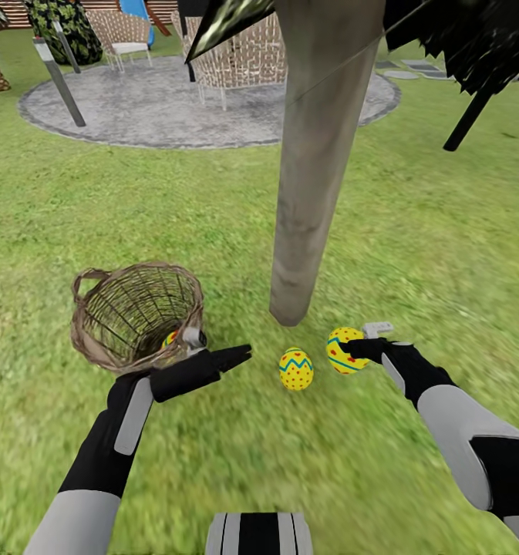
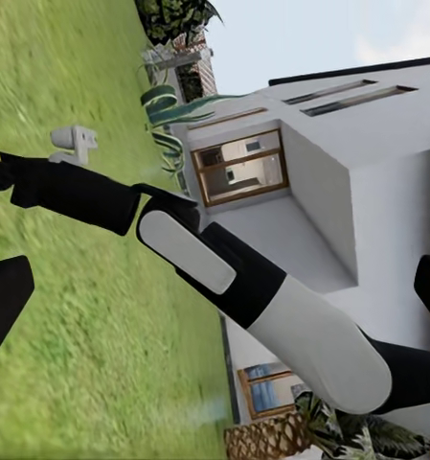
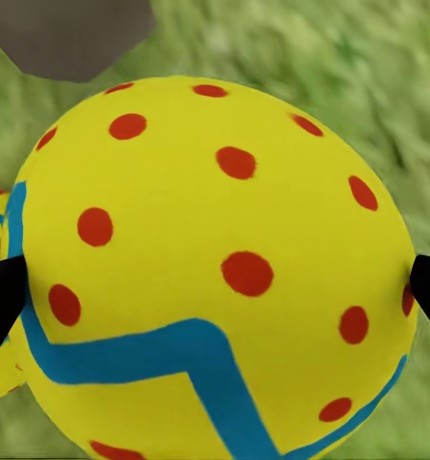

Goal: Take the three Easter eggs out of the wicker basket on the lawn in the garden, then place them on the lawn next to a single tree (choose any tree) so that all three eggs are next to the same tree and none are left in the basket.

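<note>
Head view: the smooth grey-beige trunk [image 1: 313, 162] rises from the blurry green lawn [image 1: 413, 231], with dark pointed leaves hanging at the far right. Left of its foot the basket [image 1: 136, 314] of loose brown wicker stands upright, its braided rim open upward and a loop handle on its far left. A scrap of yellow, probably the third egg [image 1: 170, 338], peeks through the weave low on the right wall. The left gripper [image 1: 232, 357], black and blunt, hovers just right of the basket; I cannot tell how its fingers stand. One egg [image 1: 296, 369], yellow with a blue zigzag and red dots, rests on the grass near the trunk. Just right of it, the right gripper [image 1: 350, 348] pinches a second egg [image 1: 342, 350]. Far off lies a round grey stone patio [image 1: 174, 108].

Left wrist view: the right arm [image 2: 215, 268], black with glossy white shells, crosses the grass before a white house [image 2: 368, 172].

Right wrist view: the held egg [image 3: 215, 268] bulges close, rounded and smooth, with black fingertips [image 3: 4, 292] touching either side.
</note>
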Robot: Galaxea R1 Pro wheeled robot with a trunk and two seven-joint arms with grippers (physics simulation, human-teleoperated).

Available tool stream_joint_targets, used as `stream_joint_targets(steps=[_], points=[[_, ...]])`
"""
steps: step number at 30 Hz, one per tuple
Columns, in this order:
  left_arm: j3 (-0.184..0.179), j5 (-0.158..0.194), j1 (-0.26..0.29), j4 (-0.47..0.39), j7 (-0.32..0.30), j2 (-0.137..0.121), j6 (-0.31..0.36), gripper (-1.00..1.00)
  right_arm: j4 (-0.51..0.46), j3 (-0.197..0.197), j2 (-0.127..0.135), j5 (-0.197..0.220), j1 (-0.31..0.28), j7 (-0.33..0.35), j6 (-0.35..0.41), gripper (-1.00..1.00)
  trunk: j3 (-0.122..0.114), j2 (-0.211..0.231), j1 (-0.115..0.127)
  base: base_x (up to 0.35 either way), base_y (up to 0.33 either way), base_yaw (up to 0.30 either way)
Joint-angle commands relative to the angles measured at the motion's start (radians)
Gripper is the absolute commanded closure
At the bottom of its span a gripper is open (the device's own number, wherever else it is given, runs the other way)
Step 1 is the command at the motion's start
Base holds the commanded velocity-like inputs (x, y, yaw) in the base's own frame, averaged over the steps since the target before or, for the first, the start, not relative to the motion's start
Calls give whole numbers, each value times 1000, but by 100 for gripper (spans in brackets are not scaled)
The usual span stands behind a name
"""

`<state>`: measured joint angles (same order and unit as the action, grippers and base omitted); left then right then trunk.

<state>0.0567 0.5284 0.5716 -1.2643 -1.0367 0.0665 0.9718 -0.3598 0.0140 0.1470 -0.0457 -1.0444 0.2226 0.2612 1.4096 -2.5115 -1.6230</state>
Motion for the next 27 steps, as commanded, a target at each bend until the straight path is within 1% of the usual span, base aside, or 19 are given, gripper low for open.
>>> stream_joint_targets(steps=[1, 6, 11, 13, 14, 15, 17, 20, 24, 27], points=[[2, -1, 1, 0, -3, 1, 5, -100, -4, 4, -24, 20, 0, 11, 7, 100, 5, -1, 0, 0, 0, 0], [-18, -1, 1, 0, -3, 1, 5, -100, -4, 4, -24, 20, 0, 11, 7, 100, 24, -2, -2, 0, 0, 0], [-20, -1, 1, -4, -3, 1, 5, -100, -4, 4, -24, 21, 0, 12, 7, 100, 43, -3, -5, 0, 0, 0], [-18, 10, -4, -3, -2, 12, 3, -100, 1, 13, -34, -18, -4, -1, 7, 100, 43, -3, -5, 0, 0, 0], [-17, 16, -4, -4, -2, 11, 3, -100, 1, 16, -39, -26, -4, -7, 7, 100, 43, -3, -5, 0, 0, 0], [-17, 22, -5, -5, -2, 11, 3, -100, 1, 17, -38, -39, -4, -13, 8, 100, 43, -3, -5, 0, 0, 0], [-17, 25, -10, -8, -3, 9, 2, -100, -2, 15, -28, -32, -2, -1, 9, 100, 47, -3, -5, 0, 0, 0], [-17, 25, -12, -9, -3, 9, 2, -100, -4, 14, -26, -16, -2, 13, 9, 100, 59, -4, -7, 0, 0, 0], [-17, 25, -12, -9, -3, 9, 2, -100, -5, 14, -26, 5, -2, 13, 9, 100, 74, -5, -8, 0, 0, 0], [-17, 25, -12, -9, -3, 9, 2, -100, -5, 14, -26, 4, -2, 11, 8, 100, 86, -5, -10, 0, 0, 0]])
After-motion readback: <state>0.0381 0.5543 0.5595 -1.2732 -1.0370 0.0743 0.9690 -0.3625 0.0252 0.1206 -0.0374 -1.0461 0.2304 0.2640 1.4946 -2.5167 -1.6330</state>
